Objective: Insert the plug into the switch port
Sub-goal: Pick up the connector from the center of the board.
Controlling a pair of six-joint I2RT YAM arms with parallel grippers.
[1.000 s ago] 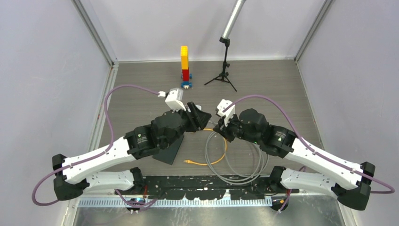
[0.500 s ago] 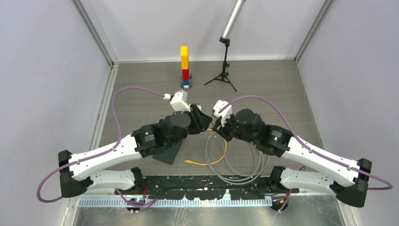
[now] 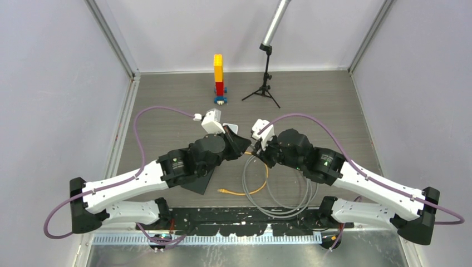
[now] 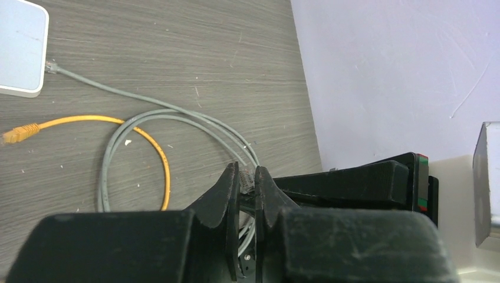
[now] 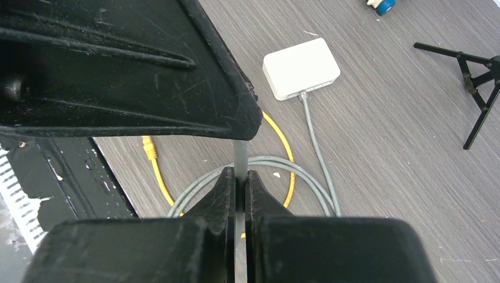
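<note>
All views show the white box [image 5: 301, 68].

We see the left gripper [image 4: 247, 183] has scuffed matt black plastic fingers [image 4: 227, 194]; between them the plug [image 4: 247, 175] looks clear, glossy plastic. Beyond the fingertips, the table [image 4: 194, 53] is matt grey wood-grain, the grey cable [image 4: 177, 112] smooth-sheathed, the white box [image 4: 20, 47] smooth plastic.

1. Arms: two, the left arm [image 3: 128, 181] and the right arm [image 3: 378, 186].
2. Grippers: two, the left gripper [image 4: 247, 174] and the right gripper [image 5: 240, 177].
3. Box [image 5: 301, 68]: one.
4. Cables: two, a grey cable [image 5: 318, 147] and a yellow cable [image 4: 159, 159].
5. Plugs showing: three, the box plug [image 4: 52, 66] touching the box, the yellow plug [image 4: 17, 134] near the box, and the far plug [image 4: 247, 180] well apart from the box.
6. Tripod [image 3: 261, 89]: one.
7. Brick tower [image 3: 219, 78]: one.
8. Black sheet [image 3: 201, 181]: one.
</note>
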